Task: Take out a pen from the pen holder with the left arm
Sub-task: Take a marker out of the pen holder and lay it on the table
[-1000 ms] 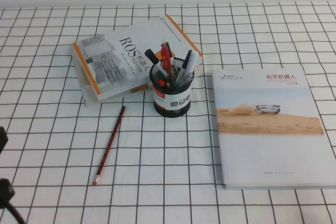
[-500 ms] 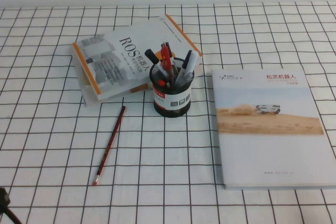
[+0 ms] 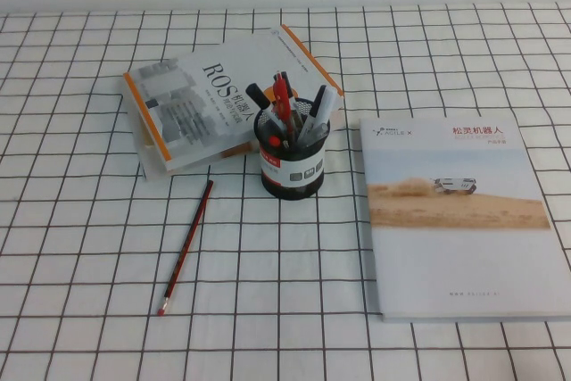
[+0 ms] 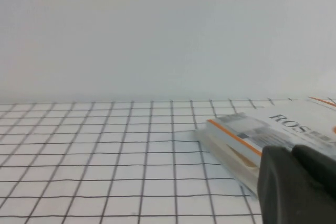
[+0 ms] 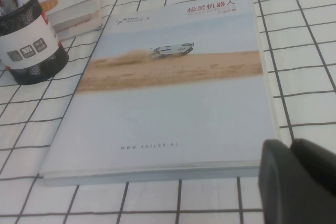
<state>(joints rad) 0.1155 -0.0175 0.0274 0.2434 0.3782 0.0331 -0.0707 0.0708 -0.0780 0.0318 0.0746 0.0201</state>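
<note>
The black mesh pen holder (image 3: 292,160) stands mid-table with several pens and markers (image 3: 284,104) upright in it; it also shows in the right wrist view (image 5: 30,45). A red pencil (image 3: 186,247) lies on the cloth in front of it, to the left. Neither arm shows in the high view. In the left wrist view my left gripper (image 4: 291,153) is shut and empty, low over the cloth near the ROS book (image 4: 247,135). My right gripper (image 5: 291,148) is shut and empty at the near edge of the brochure (image 5: 173,93).
A stack of books topped by the white-and-orange ROS book (image 3: 210,95) lies behind and left of the holder. A large pale brochure (image 3: 455,216) lies flat to its right. A checked cloth (image 3: 285,310) covers the table, and a white wall stands behind.
The dark part of my left arm at the bottom left corner of the high view has slid down and out of the picture. Nothing on the table has moved.
</note>
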